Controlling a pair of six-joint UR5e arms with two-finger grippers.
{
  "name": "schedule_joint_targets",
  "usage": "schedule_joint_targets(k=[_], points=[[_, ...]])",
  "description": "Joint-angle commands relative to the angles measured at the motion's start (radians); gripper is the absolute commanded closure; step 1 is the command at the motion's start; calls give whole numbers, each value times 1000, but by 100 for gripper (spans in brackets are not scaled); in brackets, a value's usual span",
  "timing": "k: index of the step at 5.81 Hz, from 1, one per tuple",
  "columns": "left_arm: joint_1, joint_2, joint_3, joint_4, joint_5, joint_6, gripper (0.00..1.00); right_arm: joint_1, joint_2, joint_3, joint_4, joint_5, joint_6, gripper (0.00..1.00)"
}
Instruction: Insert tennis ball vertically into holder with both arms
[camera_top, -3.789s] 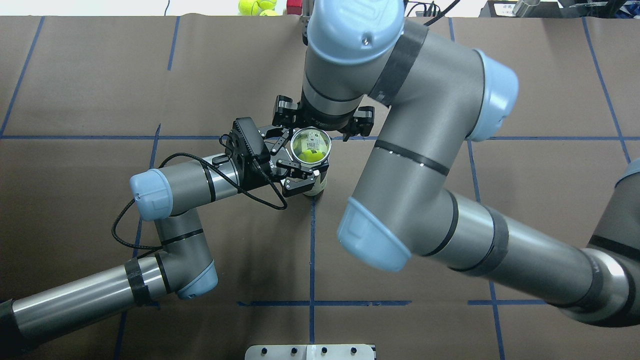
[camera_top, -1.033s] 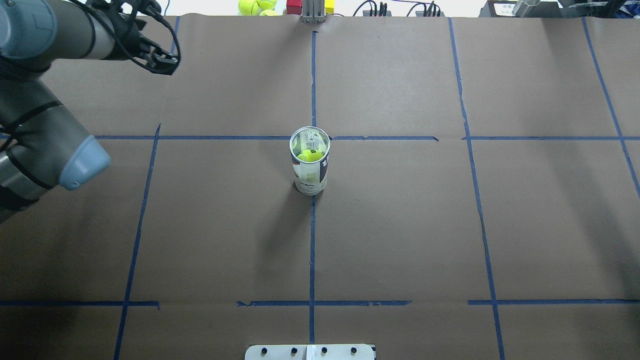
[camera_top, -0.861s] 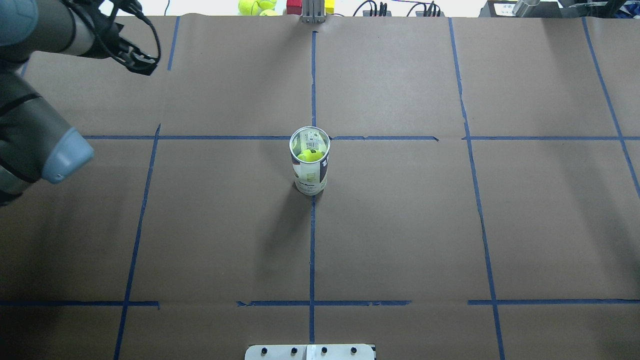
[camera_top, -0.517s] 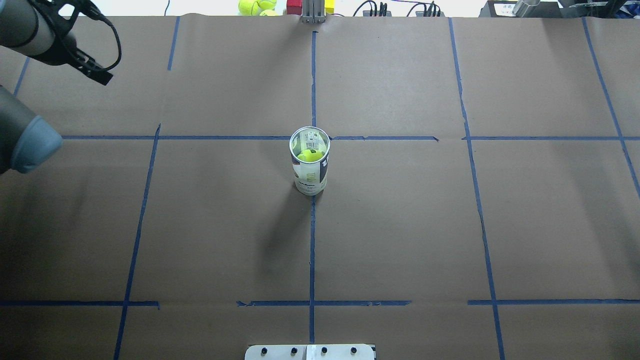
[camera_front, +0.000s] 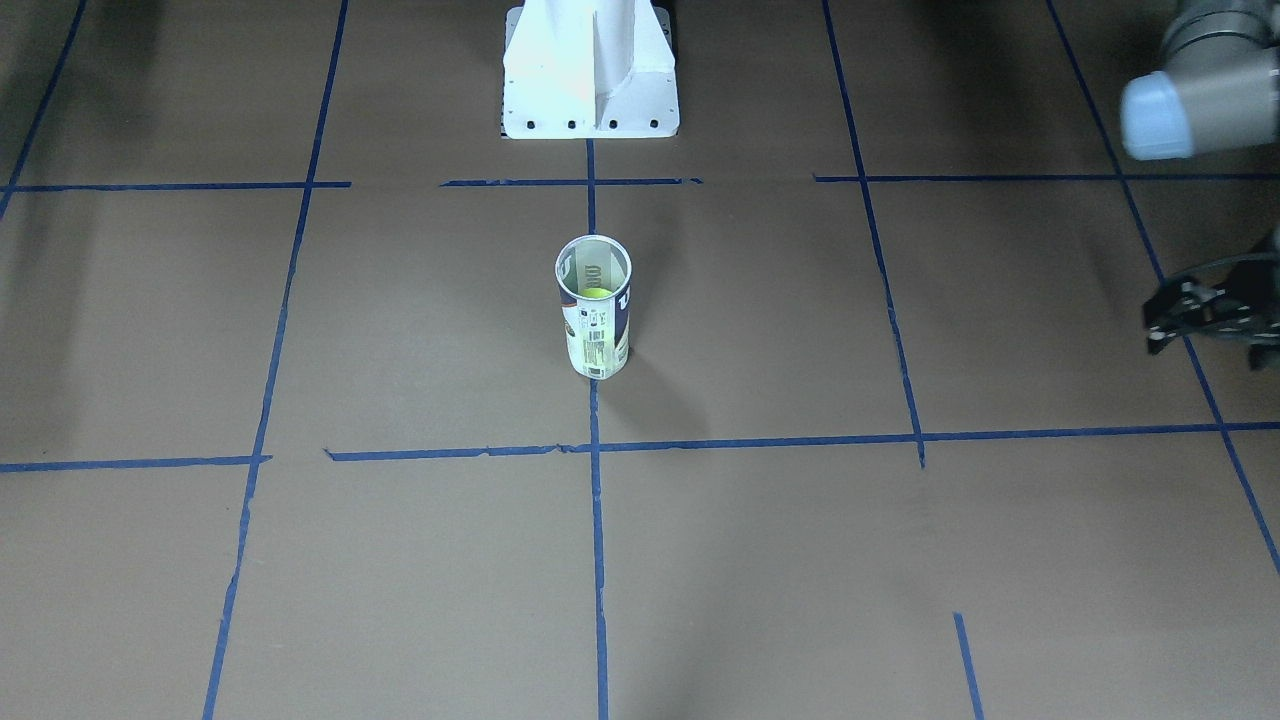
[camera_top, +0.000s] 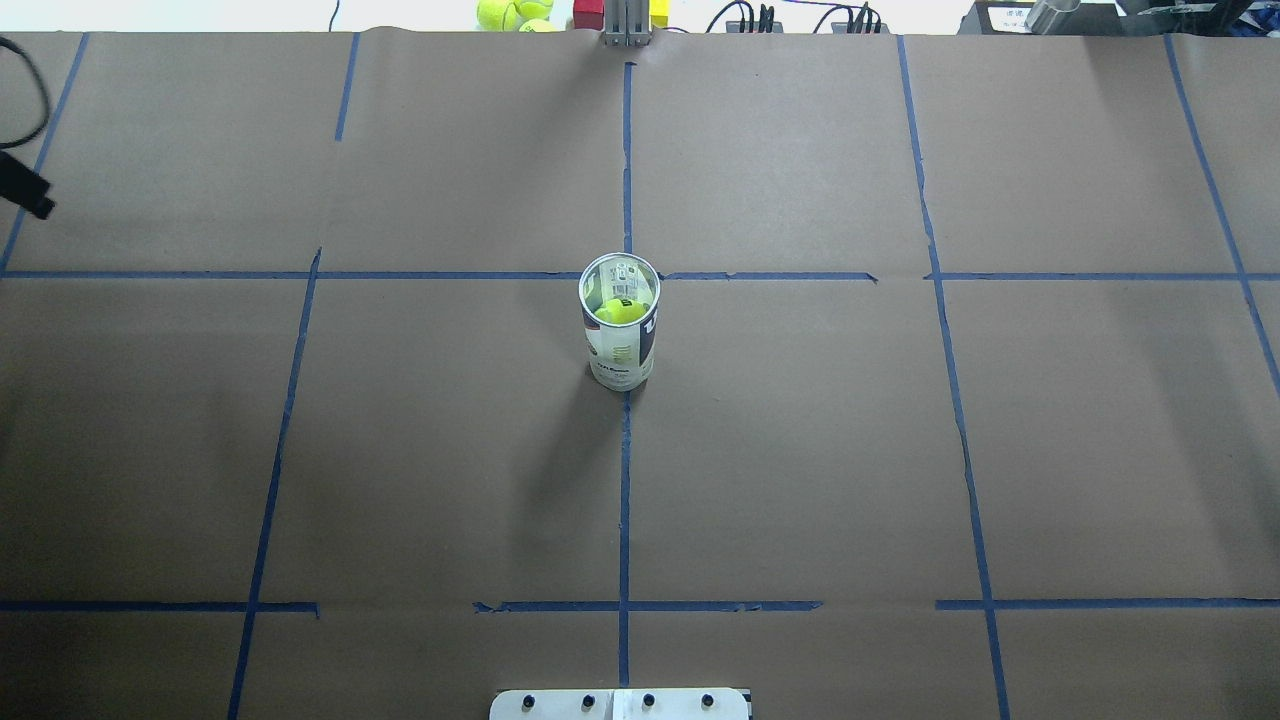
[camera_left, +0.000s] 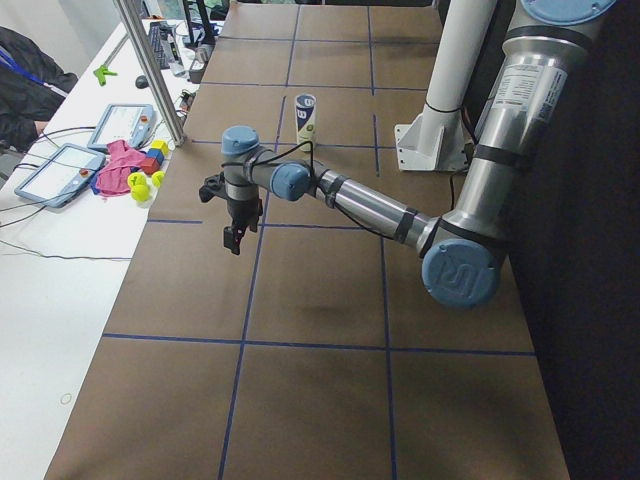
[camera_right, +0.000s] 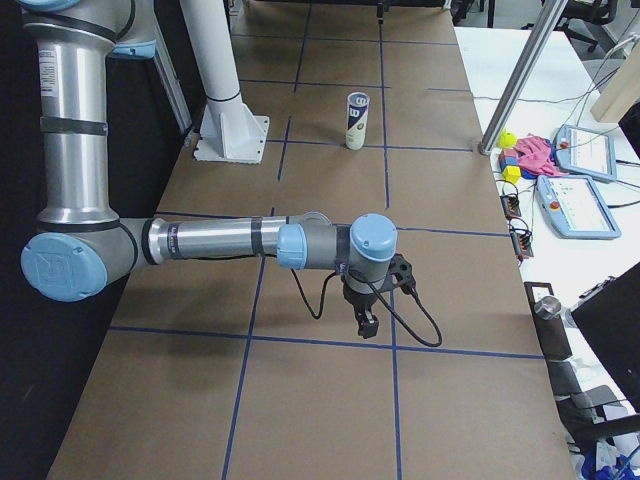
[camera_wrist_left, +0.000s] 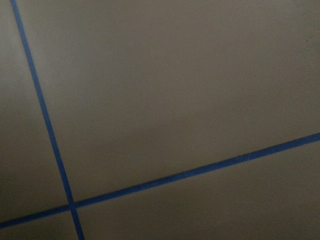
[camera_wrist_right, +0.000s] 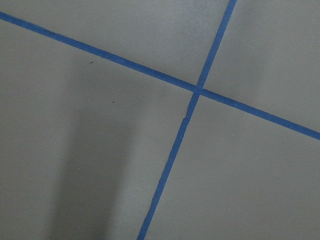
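Observation:
The holder (camera_top: 620, 335), a clear tube with a navy-and-white label, stands upright and alone at the table's centre. A yellow-green tennis ball (camera_top: 620, 311) sits inside it, also seen from the front (camera_front: 596, 293). My left gripper (camera_front: 1170, 325) hangs far off to my left, well clear of the holder; only its tip shows at the overhead view's edge (camera_top: 30, 195). It is open. My right gripper (camera_right: 367, 322) hangs over the table far to my right and shows only in the exterior right view; it is open. Both wrist views show only paper and tape.
The white pedestal base (camera_front: 590, 75) stands behind the holder. Spare tennis balls (camera_top: 512, 13) and coloured blocks lie beyond the far edge. Brown paper with blue tape lines (camera_top: 625, 500) covers the table. Tablets (camera_right: 575, 190) lie on a side desk.
Both arms have left the holder since the oldest frame. Over the last second my left arm swung further left, almost out of the overhead view. The holder and ball have not moved.

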Motion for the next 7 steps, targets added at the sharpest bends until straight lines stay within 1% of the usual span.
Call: schedule_joint_targets(k=[1, 2, 3, 4, 5, 7], points=[[-144, 172, -9, -5, -105, 120, 0, 0, -9, -8, 0, 0, 0, 0], [-210, 235, -9, 1, -99, 196, 0, 0, -9, -16, 0, -2, -1, 0], [-229, 292, 1, 0, -104, 183, 0, 0, -9, -17, 0, 0, 0, 0], [-261, 295, -14, -15, -105, 198, 0, 0, -9, -19, 0, 0, 0, 0], [-261, 321, -20, -17, -104, 201, 0, 0, -9, -19, 0, 0, 0, 0], [-262, 325, -28, -12, -87, 196, 0, 0, -12, -19, 0, 0, 0, 0]])
